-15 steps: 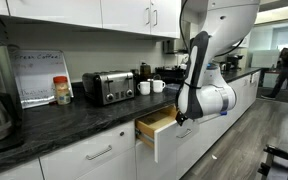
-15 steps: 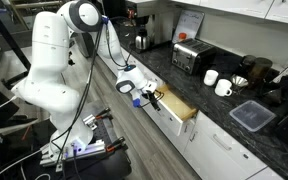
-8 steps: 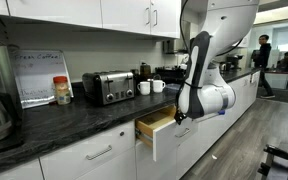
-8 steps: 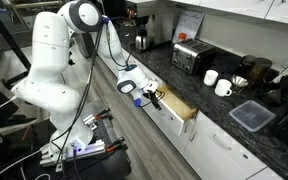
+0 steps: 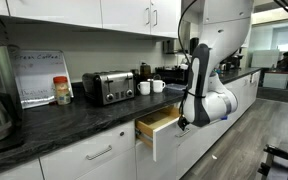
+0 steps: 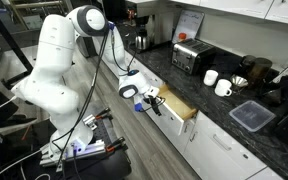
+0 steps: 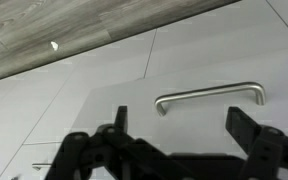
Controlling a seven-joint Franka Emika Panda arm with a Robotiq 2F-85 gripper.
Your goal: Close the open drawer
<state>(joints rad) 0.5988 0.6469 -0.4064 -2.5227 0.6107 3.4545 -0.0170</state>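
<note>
Spread tool [image 7: 176, 118] poised before open drawer [image 5: 148, 140] front; best pressed flat near silver handle [image 7: 210, 94], pushing straight inward.

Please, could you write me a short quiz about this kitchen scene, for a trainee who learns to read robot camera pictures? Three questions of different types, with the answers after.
1. True or false: the shallow white drawer with the light wood inner box is fully shut.
2. Multiple choice: in the wrist view, the white drawer front carries A) a slim silver bar handle, B) a round black knob, C) no handle at all.
3. Fill in the gap: the black two-finger gripper, facing the drawer front, has its jaws ____.

Key: 1 false, it stands pulled out below the countertop; 2 A; 3 open.
</note>
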